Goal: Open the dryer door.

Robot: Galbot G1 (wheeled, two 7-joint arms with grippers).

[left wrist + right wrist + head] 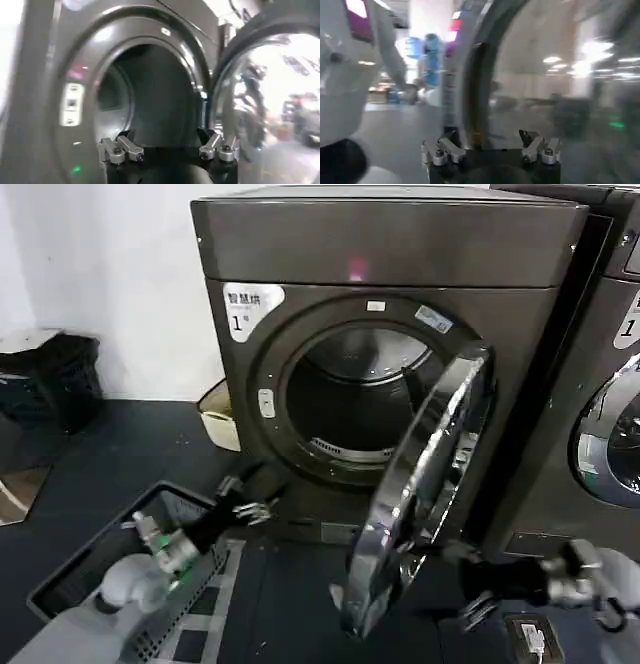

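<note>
Head view: the dryer [400, 334] stands with its drum mouth exposed, a white sticker marked "1" [250, 309] at its upper corner and a pink light [356, 270] on the top panel. The dryer door [420, 494] is swung out, edge-on to the camera, its chrome ring catching reflections. The left claw [255, 496] hangs just below and to the outer side of the drum opening, apart from the door, with its fingers spread wide and nothing between them. The right claw [470, 584] sits low, just beside the bottom of the open door on its outer face; its fingers appear spread and empty, though the claw is blurred. Beyond the right claw stands a second machine [610, 414] with its own chrome-ringed door shut. Under the left arm lies a dark basket [100, 569] on the floor, and a cream tub [222, 416] sits against the dryer's side.

Left wrist view: the left claw [169, 146] is wide open, its fingers [122, 148] empty. Straight ahead of it lies the dark drum opening [150, 100], and the door's chrome ring [240, 90] stands off to one side of the claw, not touching.

Right wrist view: the right claw [490, 147] is wide and empty. The door's rim [475, 85] rises right ahead of it, between its fingers' line, with the tinted glass [560, 90] beyond; contact cannot be told.
</note>
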